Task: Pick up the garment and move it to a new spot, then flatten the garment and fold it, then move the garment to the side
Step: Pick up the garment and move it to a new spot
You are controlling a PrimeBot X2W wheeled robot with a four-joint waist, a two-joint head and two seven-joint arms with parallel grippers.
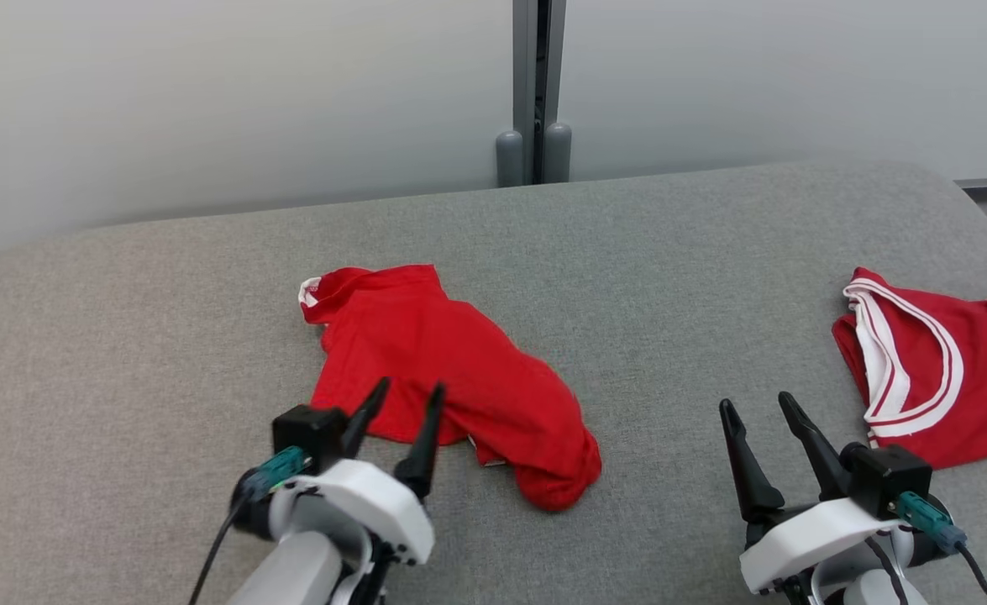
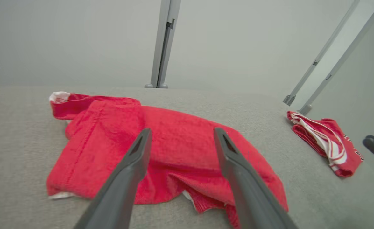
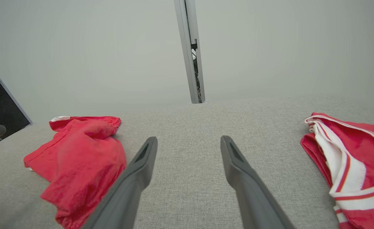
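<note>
Left gripper (image 1: 412, 388) has its two fingers spread wide and holds nothing. It sits over the near edge of the red garment (image 1: 451, 361), which lies crumpled in the middle of the grey cushion (image 1: 627, 244). Right gripper (image 1: 755, 402) is spread wide too, over bare cushion. Near it on the right lies a red and white jersey (image 1: 921, 378), well apart from the garment.
</note>
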